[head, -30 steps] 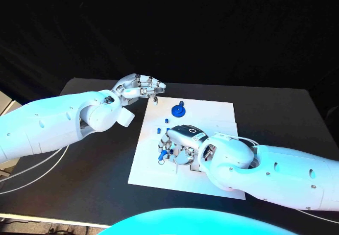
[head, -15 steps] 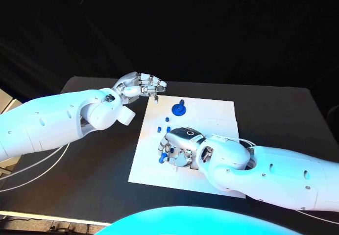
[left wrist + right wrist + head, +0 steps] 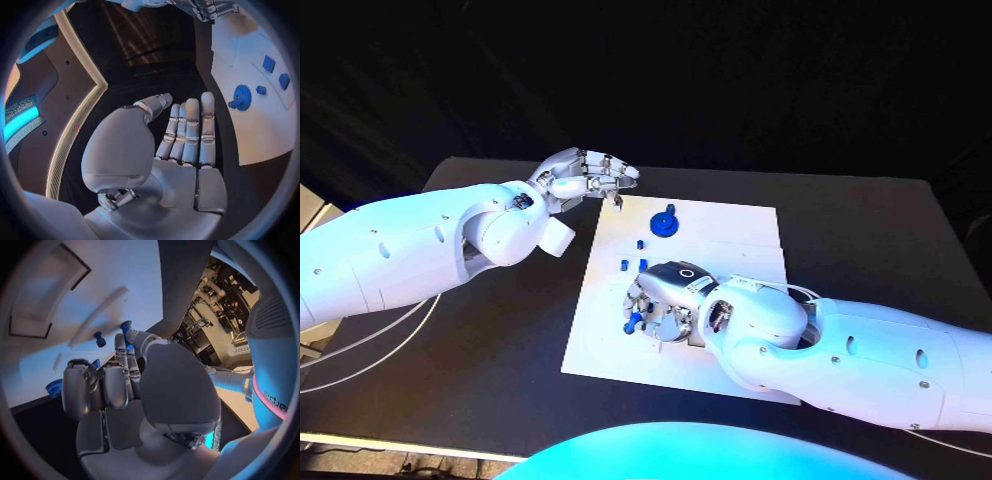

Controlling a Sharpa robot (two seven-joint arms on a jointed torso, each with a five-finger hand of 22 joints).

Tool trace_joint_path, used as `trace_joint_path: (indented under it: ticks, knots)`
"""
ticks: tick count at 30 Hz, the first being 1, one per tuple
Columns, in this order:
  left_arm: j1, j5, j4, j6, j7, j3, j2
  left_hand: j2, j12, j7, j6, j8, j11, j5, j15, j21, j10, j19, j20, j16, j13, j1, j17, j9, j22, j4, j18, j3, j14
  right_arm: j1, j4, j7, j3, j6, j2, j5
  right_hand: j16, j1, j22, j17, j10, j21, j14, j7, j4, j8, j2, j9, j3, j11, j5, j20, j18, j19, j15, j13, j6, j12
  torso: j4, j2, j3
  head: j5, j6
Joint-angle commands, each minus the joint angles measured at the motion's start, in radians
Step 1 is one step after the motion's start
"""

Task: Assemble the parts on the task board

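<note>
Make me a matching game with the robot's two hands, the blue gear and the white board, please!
Things:
1. left hand
2. right hand
3. blue gear
4. task board

Places or states:
A. lies flat in the middle of the black table
B. sits on the far part of the board
C. hovers off the board's far left corner, fingers holding nothing
D. reaches down over the small blue parts in the middle of the board

Pairs: 1-C, 2-D, 3-B, 4-A
</note>
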Motion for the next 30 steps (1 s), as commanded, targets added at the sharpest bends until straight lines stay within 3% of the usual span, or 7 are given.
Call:
trace_joint_path:
  ticks: [1, 8, 10, 15, 20, 26, 30]
  knots:
    - [0.001, 0.0, 0.002, 0.016, 0.005, 0.001, 0.001, 0.001, -0.003, -0.001, -0.008, 0.002, -0.001, 0.002, 0.001, -0.001, -0.005, -0.002, 0.004, 0.006, -0.001, 0.005, -0.001, 0.001, 0.002, -0.004, 0.013, -0.001, -0.009, -0.003, 0.002, -0.016, -0.001, 0.029, 0.003, -0.029, 0.005, -0.004, 0.212, 0.001, 0.0, -0.005, 0.028, 0.003, -0.002, 0.025, 0.002, 0.048, 0.002, -0.002, 0.006, -0.005, -0.007, 0.043, -0.002, 0.001, 0.005, -0.004, -0.0004, -0.001, -0.0003, 0.0, 0.001]
    - [0.001, 0.0, 0.002, 0.017, 0.005, 0.001, 0.002, 0.001, -0.003, -0.001, -0.008, 0.002, -0.001, 0.002, 0.001, -0.001, -0.005, -0.002, 0.004, 0.006, -0.001, 0.005, -0.001, 0.001, 0.002, -0.004, 0.013, -0.001, -0.009, -0.005, -0.003, -0.016, -0.005, 0.06, 0.019, -0.034, -0.001, -0.031, 0.207, -0.01, -0.019, -0.028, 0.024, 0.009, -0.002, 0.017, -0.02, 0.049, 0.001, 0.006, -0.002, 0.0, -0.004, 0.036, 0.004, 0.001, -0.015, -0.021, 0.0006, 0.0, -0.0004, -0.002, 0.001]
    - [0.001, 0.0, 0.002, 0.017, 0.005, 0.001, 0.002, 0.003, -0.001, -0.001, -0.009, 0.005, 0.0, 0.003, 0.002, 0.0, -0.007, -0.004, 0.004, 0.008, -0.003, 0.006, -0.003, 0.004, 0.004, -0.005, 0.014, -0.001, -0.011, -0.006, -0.005, -0.012, -0.007, 0.061, 0.023, -0.033, -0.008, -0.065, 0.2, -0.021, -0.052, -0.054, 0.017, 0.025, 0.011, -0.005, -0.055, 0.04, -0.015, 0.021, 0.03, 0.009, 0.0, 0.026, 0.018, -0.002, -0.05, -0.044, 0.0005, 0.0, -0.0002, -0.002, 0.0]
    - [0.001, 0.0, 0.002, 0.019, 0.003, 0.001, 0.001, 0.003, -0.001, -0.001, -0.009, 0.005, 0.0, 0.003, 0.002, 0.0, -0.007, -0.004, 0.004, 0.008, -0.003, 0.006, -0.003, 0.004, 0.004, -0.005, 0.014, -0.001, -0.011, -0.009, -0.005, -0.006, -0.009, 0.05, 0.025, -0.031, -0.029, -0.09, 0.185, -0.062, -0.122, -0.12, -0.008, 0.034, 0.025, -0.039, -0.091, 0.023, -0.055, 0.041, 0.017, 0.026, 0.011, 0.002, 0.035, -0.007, -0.098, -0.069, -0.0002, 0.0, -0.0007, -0.003, -0.001]
    - [0.001, 0.0, 0.003, 0.022, 0.001, 0.001, 0.001, 0.003, -0.001, -0.001, -0.01, 0.005, 0.0, 0.003, 0.002, 0.0, -0.007, -0.004, 0.004, 0.008, -0.003, 0.006, -0.003, 0.004, 0.004, -0.005, 0.014, -0.001, -0.011, -0.011, -0.004, -0.011, -0.01, 0.021, 0.023, -0.035, -0.03, -0.082, 0.181, -0.071, -0.148, -0.14, -0.02, 0.03, 0.032, -0.053, -0.09, 0.015, -0.098, 0.045, 0.0, 0.034, 0.015, -0.007, 0.04, 0.002, -0.116, -0.053, -0.0014, 0.0, -0.0004, -0.004, -0.001]
    - [0.001, 0.0, 0.002, 0.024, 0.0, 0.001, 0.001, 0.003, -0.001, -0.001, -0.01, 0.005, 0.0, 0.003, 0.002, 0.0, -0.007, -0.004, 0.004, 0.009, -0.003, 0.006, -0.003, 0.004, 0.004, -0.005, 0.014, -0.001, -0.01, -0.013, 0.004, -0.013, -0.01, -0.04, 0.014, -0.038, -0.062, -0.017, 0.164, -0.149, -0.244, -0.213, -0.069, 0.022, 0.07, -0.075, -0.058, -0.001, -0.237, 0.06, 0.001, 0.049, 0.027, -0.035, 0.054, 0.023, -0.133, 0.004, -0.0009, -0.001, 0.0003, -0.007, 0.002]
    - [0.0, 0.0, 0.002, 0.025, -0.001, 0.001, 0.0, 0.003, -0.001, -0.001, -0.01, 0.005, 0.0, 0.003, 0.002, 0.0, -0.007, -0.004, 0.004, 0.009, -0.003, 0.006, -0.003, 0.004, 0.004, -0.005, 0.014, -0.002, -0.01, -0.015, 0.019, 0.0, -0.01, -0.104, -0.002, -0.035, -0.075, 0.022, 0.155, -0.187, -0.284, -0.256, -0.091, 0.017, 0.101, -0.082, -0.047, -0.008, -0.297, 0.066, 0.005, 0.055, 0.034, -0.053, 0.06, 0.031, -0.137, 0.04, -0.0009, -0.001, 0.001, -0.009, 0.005]
